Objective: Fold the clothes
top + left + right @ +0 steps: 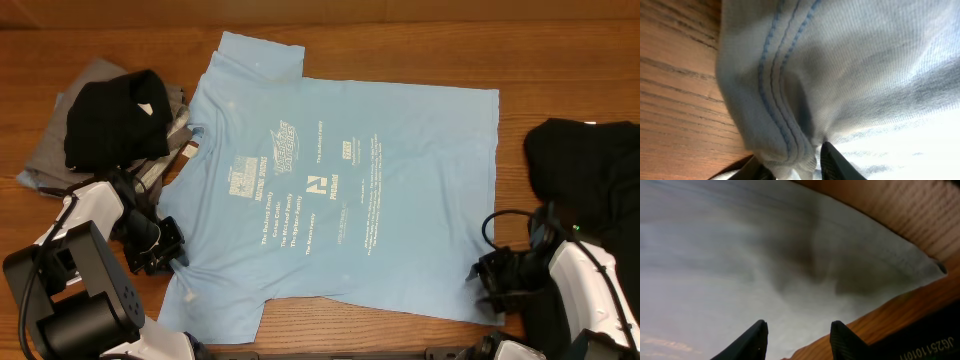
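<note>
Overhead: light blue T-shirt (340,180) flat | left jaws around its shoulder | right jaws spread

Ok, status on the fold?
Left end effector around light blue shirt shoulder. Right end effector open over its edge. Left pile, right pile beside it, nothing on top.

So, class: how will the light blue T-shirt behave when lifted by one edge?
Probably floppy: the light blue T-shirt bunches in folds at the left tool. Likely light: thin, wrinkled fabric. It may sag and drag on the table.
</note>
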